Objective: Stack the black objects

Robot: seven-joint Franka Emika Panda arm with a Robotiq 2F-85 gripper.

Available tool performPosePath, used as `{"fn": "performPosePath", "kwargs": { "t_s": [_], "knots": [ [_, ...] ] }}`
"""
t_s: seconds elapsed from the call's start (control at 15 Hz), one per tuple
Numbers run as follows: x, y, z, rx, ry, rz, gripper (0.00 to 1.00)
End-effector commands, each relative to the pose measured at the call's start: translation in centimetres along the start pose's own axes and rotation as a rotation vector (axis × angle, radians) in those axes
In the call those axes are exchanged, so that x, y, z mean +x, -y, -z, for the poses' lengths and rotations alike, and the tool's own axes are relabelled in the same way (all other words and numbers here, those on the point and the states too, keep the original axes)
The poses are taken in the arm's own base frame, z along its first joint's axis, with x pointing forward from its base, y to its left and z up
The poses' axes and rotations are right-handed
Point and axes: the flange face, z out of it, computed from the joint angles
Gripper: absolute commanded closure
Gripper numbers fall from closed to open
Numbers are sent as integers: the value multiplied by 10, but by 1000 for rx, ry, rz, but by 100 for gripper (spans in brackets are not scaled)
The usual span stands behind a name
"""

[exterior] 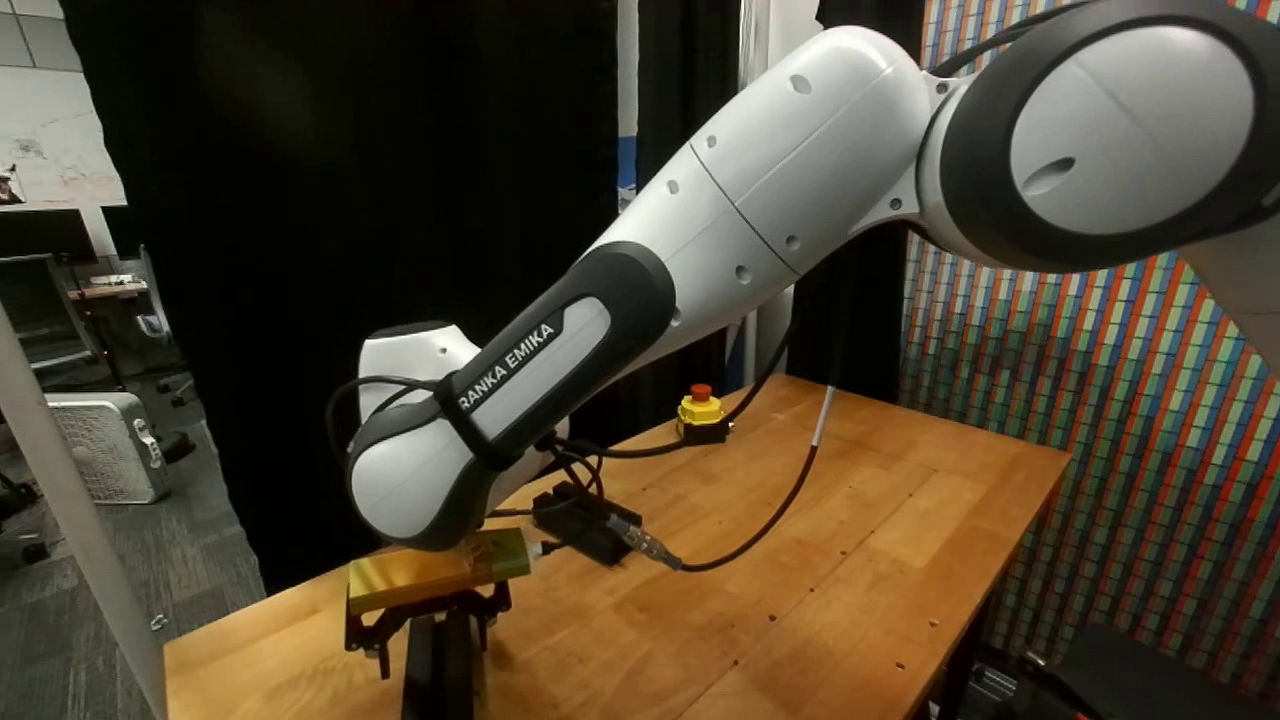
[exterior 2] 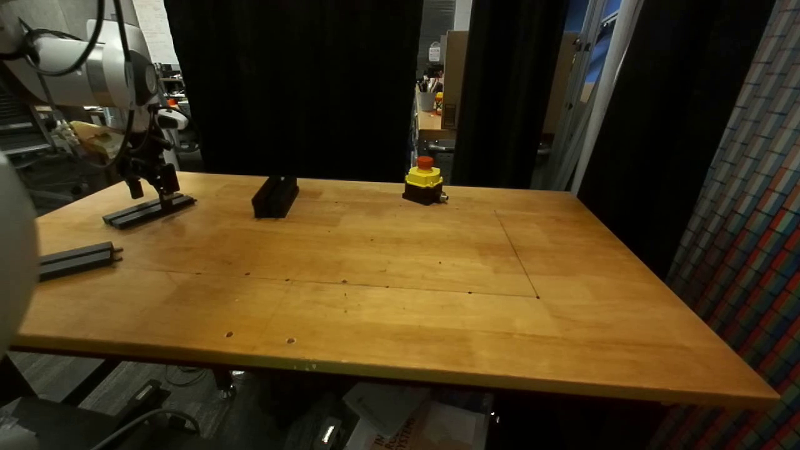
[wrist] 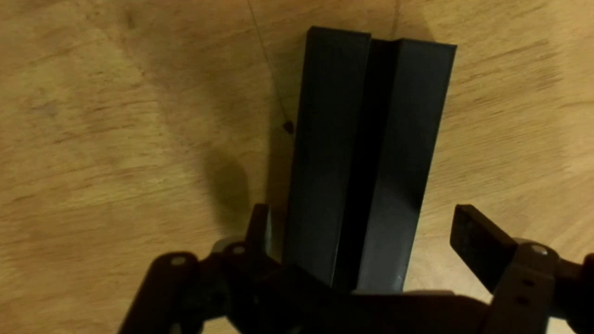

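A grooved black bar (wrist: 325,157) lies flat on the table below my gripper. It also shows in both exterior views (exterior: 420,675) (exterior 2: 147,212). My gripper (wrist: 362,222) is open and empty, with one finger on each side of this bar and gaps to both edges. It shows in both exterior views (exterior: 435,650) (exterior 2: 151,192); the exact height of the fingertips is unclear. A second single bar (exterior 2: 78,259) lies nearer the table's front edge. A taller black block (exterior 2: 275,197), looking like stacked bars, stands farther along the table, also in an exterior view (exterior: 585,522); its layers are hard to make out.
A yellow-and-red emergency stop (exterior: 701,415) stands at the table's back edge, also visible in an exterior view (exterior 2: 424,179). A black cable (exterior: 790,500) with a metal connector loops in front of the taller block in that view. The wooden table (exterior 2: 387,325) has several small holes.
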Motion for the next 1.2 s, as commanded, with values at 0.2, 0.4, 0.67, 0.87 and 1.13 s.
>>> {"fn": "performPosePath", "kwargs": {
  "t_s": [0.2, 0.4, 0.67, 0.87, 1.13],
  "knots": [
    [8, 19, -6, 6, -5, -7, 0],
    [9, 26, -9, 4, -9, -11, 0],
    [12, 28, -9, -25, -22, -38, 41],
    [14, 28, -5, -80, -36, -80, 54],
    [13, 19, 6, -141, -66, -194, 54]
  ]
}}
